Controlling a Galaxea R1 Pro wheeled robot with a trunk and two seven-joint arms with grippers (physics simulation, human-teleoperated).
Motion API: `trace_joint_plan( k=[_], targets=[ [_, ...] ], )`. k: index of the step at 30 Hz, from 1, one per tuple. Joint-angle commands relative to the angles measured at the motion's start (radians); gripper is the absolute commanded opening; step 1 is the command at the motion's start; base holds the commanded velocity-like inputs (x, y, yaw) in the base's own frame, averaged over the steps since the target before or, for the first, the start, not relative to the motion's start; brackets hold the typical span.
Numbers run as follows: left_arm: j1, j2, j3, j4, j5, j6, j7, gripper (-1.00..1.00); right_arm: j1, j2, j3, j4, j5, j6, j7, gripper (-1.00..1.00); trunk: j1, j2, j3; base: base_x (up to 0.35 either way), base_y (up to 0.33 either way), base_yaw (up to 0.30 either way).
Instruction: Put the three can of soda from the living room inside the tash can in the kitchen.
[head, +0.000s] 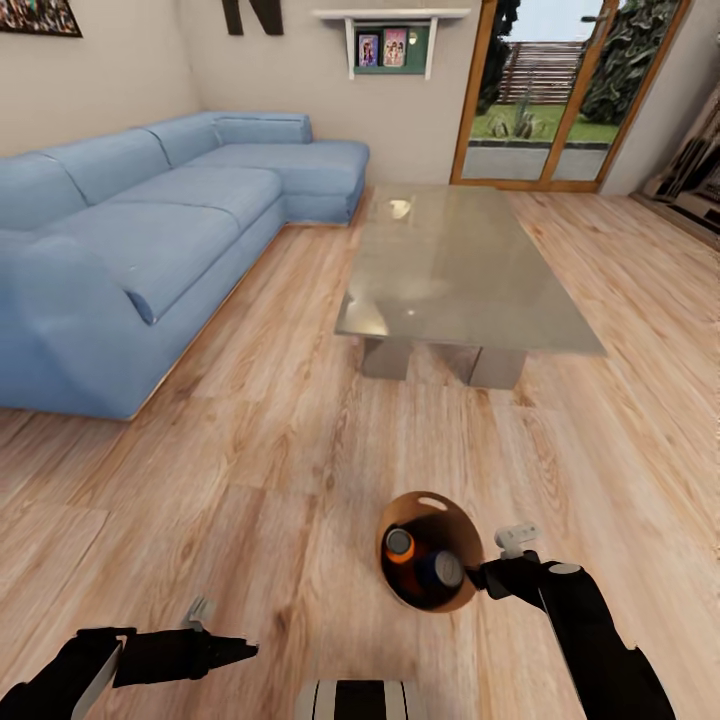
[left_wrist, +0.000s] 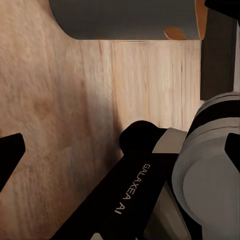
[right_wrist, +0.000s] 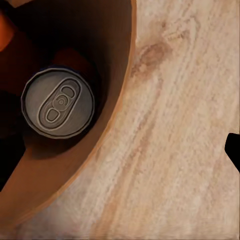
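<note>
The tash can (head: 455, 520) stands on the plank floor just ahead of me, its copper-brown inside facing up. Inside it stand an orange can of soda (head: 400, 545) and a dark blue one (head: 441, 570). My right gripper (head: 482, 576) is at the bin's right rim. In the right wrist view the gripper (right_wrist: 120, 155) is open and straddles the bin wall (right_wrist: 107, 145), one fingertip (right_wrist: 233, 150) outside over the floor. A silvery can top (right_wrist: 58, 104) shows inside. My left gripper (head: 235, 650) hangs low at the left, open and empty (left_wrist: 120, 155).
This is the living room. A long blue corner sofa (head: 150, 230) runs along the left. The low glass table (head: 460, 260) stands ahead, and wood-framed glass doors (head: 560, 100) lie beyond it. Open plank floor (head: 250, 470) spreads between the sofa, the table and me.
</note>
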Motion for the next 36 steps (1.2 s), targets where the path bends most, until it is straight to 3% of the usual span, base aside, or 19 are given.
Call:
trace_joint_plan(
  k=[1,9,36],
  targets=[
    [0.000,0.000,0.000,0.000,0.000,0.000,0.000,1.00,0.000,0.000,0.000,0.000,0.000,0.000,0.000,1.00,0.000,0.000,0.002,-0.322,0.000,0.000],
    [0.000,0.001,0.001,0.004,0.006,0.000,-0.001,1.00,0.000,0.000,0.001,0.000,0.000,0.000,0.001,1.00,0.000,0.000,0.015,-0.220,0.000,0.000],
    [0.000,-0.001,0.002,0.005,0.005,0.001,0.000,1.00,0.000,0.000,0.001,0.000,0.000,0.000,0.004,1.00,0.000,0.000,0.022,-0.004,0.000,0.000]
  ],
)
